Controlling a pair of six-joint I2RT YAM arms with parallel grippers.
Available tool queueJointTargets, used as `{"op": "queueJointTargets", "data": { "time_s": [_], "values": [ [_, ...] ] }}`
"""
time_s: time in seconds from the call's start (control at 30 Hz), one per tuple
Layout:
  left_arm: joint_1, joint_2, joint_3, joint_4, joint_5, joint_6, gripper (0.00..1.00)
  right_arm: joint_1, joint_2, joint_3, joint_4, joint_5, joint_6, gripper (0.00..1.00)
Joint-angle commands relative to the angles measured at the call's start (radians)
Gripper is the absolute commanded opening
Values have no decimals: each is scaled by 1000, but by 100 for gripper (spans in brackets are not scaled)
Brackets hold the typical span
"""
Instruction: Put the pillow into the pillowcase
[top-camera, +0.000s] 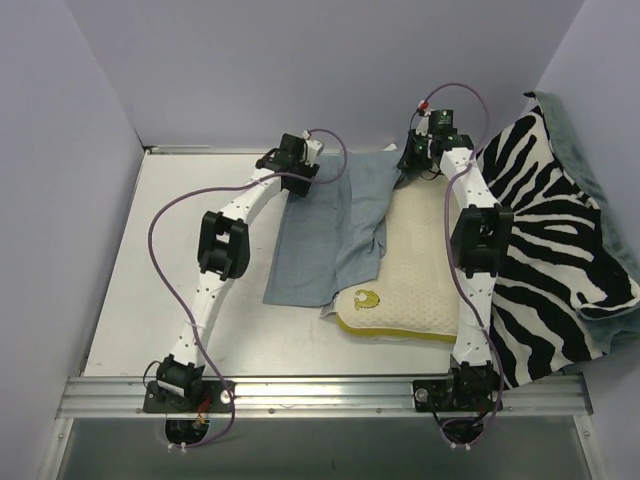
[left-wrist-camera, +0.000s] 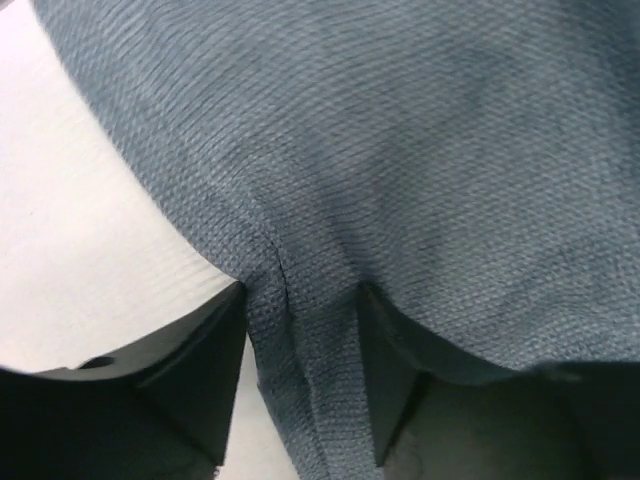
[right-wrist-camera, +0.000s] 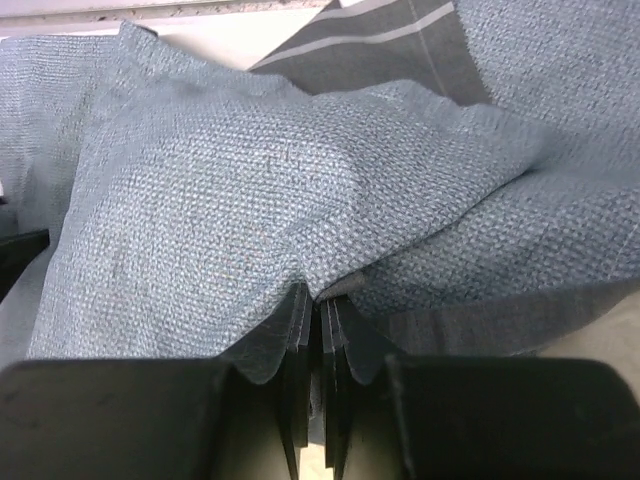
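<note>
The blue-grey pillowcase (top-camera: 335, 230) lies crumpled on the table's middle, its right edge over the cream pillow (top-camera: 410, 290) with the yellow logo and edge band. My left gripper (top-camera: 298, 170) is at the case's far left corner. In the left wrist view it (left-wrist-camera: 300, 290) has its jaws partly apart, with a fold of the pillowcase (left-wrist-camera: 400, 150) between them. My right gripper (top-camera: 413, 165) is at the case's far right corner. In the right wrist view it (right-wrist-camera: 322, 292) is shut on a pinch of the pillowcase (right-wrist-camera: 250, 190), whose striped face shows at the top.
A zebra-striped cloth (top-camera: 550, 250) with green backing covers the table's right side, up against the right wall. The bare table (top-camera: 160, 260) lies left of the case. A metal rail (top-camera: 320, 392) runs along the near edge.
</note>
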Motion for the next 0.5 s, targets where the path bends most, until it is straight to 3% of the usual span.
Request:
{"op": "queueJointTargets", "data": {
  "time_s": [0.0, 0.03, 0.07, 0.13, 0.33, 0.47],
  "values": [
    [-18, -2, 43, 20, -52, 53, 53, 9, -147, -51, 27, -70, -12, 0],
    [-16, -2, 43, 14, -64, 56, 46, 10, -167, -66, 34, -85, -13, 0],
    [-16, -5, 43, 9, -68, 62, 25, 13, -205, -106, 38, -91, -18, 0],
    [-9, -17, 34, 6, -62, 66, 1, 18, -247, -148, 66, -108, -28, 0],
    [109, -167, 75, 23, 34, -99, 0, 42, -388, -191, 149, -117, -27, 0],
    [195, -423, -58, 31, 52, -144, 0, 94, -461, -182, 245, -114, -33, 0]
  ]
}}
